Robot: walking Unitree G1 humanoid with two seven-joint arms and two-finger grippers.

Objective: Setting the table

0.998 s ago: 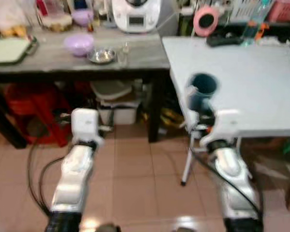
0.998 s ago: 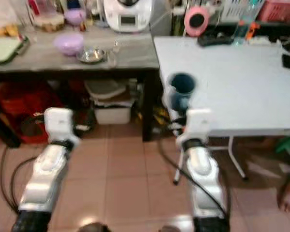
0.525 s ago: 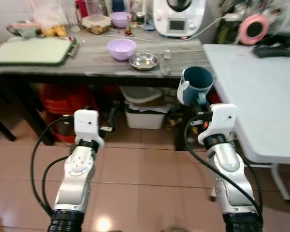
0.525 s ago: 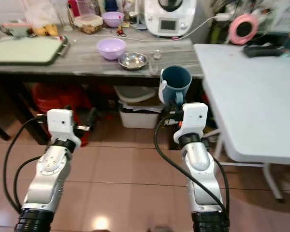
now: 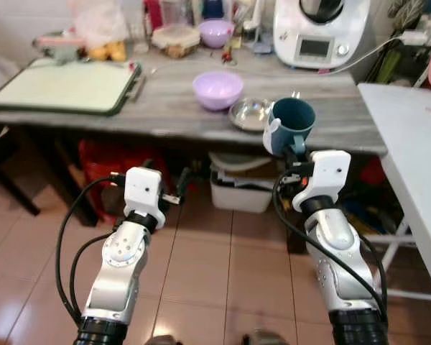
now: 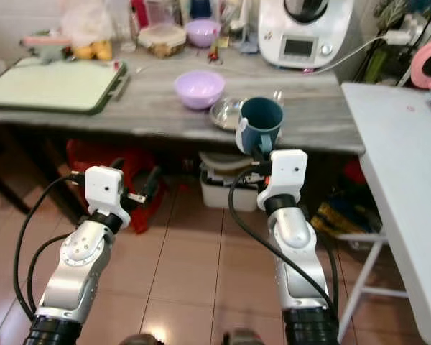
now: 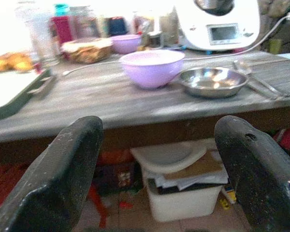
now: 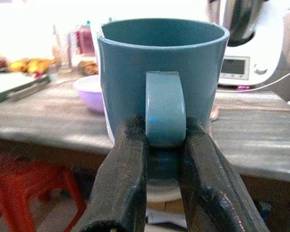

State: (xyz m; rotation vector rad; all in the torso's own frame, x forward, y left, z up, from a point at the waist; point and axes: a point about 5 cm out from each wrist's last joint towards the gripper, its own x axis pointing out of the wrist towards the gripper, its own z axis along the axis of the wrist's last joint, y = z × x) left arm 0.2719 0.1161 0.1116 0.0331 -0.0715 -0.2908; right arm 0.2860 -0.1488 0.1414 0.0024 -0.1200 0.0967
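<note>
A dark blue mug (image 5: 290, 126) hangs upright in front of the grey wooden counter (image 5: 129, 115), held by its handle. My right gripper (image 8: 165, 159) is shut on that handle, its two black fingers (image 8: 128, 179) squeezing it from both sides. On the counter stand a lilac bowl (image 5: 218, 89) and a small steel dish (image 5: 248, 113). My left gripper (image 7: 157, 179) is open, low in front of the counter's edge, with nothing between its fingers (image 7: 70, 169). The corner of the white table (image 5: 409, 136) lies to my right.
A green cutting board (image 5: 66, 85) lies on the counter's left. At the back are a white kitchen machine (image 5: 318, 32), jars, a second lilac bowl (image 5: 217, 31) and a food box. Under the counter sit a white bin (image 5: 241, 190) and red stools (image 5: 104, 169). Tiled floor lies below.
The whole view has swung left, from the white table toward the wooden counter. The mug stays in my right gripper. My left arm has shifted and turned a little.
</note>
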